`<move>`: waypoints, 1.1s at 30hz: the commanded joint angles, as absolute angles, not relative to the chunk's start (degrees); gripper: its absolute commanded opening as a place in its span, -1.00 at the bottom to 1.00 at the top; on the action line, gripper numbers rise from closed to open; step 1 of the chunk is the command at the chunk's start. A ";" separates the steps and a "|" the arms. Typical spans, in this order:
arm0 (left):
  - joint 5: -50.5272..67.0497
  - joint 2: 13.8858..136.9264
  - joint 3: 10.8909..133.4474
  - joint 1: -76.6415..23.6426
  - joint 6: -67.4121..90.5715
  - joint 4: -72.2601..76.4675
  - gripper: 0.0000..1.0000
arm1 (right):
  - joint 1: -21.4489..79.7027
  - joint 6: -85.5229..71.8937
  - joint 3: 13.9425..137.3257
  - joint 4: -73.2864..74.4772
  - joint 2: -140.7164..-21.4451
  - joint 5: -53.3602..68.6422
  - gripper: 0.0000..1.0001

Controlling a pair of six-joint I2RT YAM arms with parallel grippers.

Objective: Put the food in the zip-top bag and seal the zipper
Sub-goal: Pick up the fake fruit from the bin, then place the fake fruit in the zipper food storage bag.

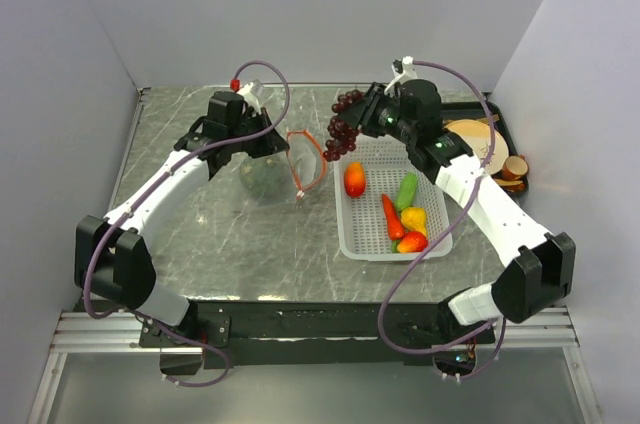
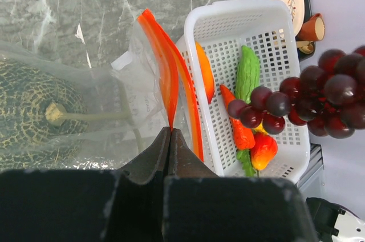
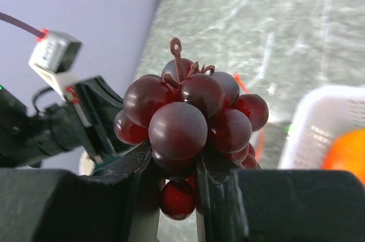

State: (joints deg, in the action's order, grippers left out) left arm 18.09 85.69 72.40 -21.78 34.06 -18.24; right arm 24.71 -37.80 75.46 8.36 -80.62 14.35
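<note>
The clear zip-top bag (image 1: 283, 170) lies left of the white basket, with the dark green round fruit (image 1: 262, 177) inside it (image 2: 31, 113). My left gripper (image 1: 271, 144) is shut on one side of the orange-red zipper (image 2: 165, 76), holding the mouth (image 1: 306, 162) open. My right gripper (image 1: 352, 124) is shut on the purple grapes (image 1: 343, 127) and holds them in the air just right of the bag's mouth; they fill the right wrist view (image 3: 191, 113). In the basket lie the tomato (image 1: 354, 179), carrot (image 1: 392, 216), green piece (image 1: 406, 190), yellow piece (image 1: 414, 219) and red piece (image 1: 412, 242).
The white perforated basket (image 1: 372, 245) stands right of the bag. A black tray (image 1: 492, 109) at the back right holds a tan wooden disc (image 1: 472, 139) and a small brown cup (image 1: 514, 167). Grey walls close in left, right and behind.
</note>
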 commanded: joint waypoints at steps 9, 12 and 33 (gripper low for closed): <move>15.91 81.30 71.28 -21.80 34.19 -15.21 -0.98 | 25.92 -52.55 73.22 -12.73 -91.66 30.83 -0.41; 15.73 81.47 71.45 -21.80 34.19 -15.29 -0.99 | 27.07 -54.75 72.42 -14.76 -93.95 34.09 -0.42; 10.20 77.61 69.70 -21.80 35.51 -14.15 -0.99 | 30.06 -74.60 67.77 -39.62 -100.90 44.38 -0.42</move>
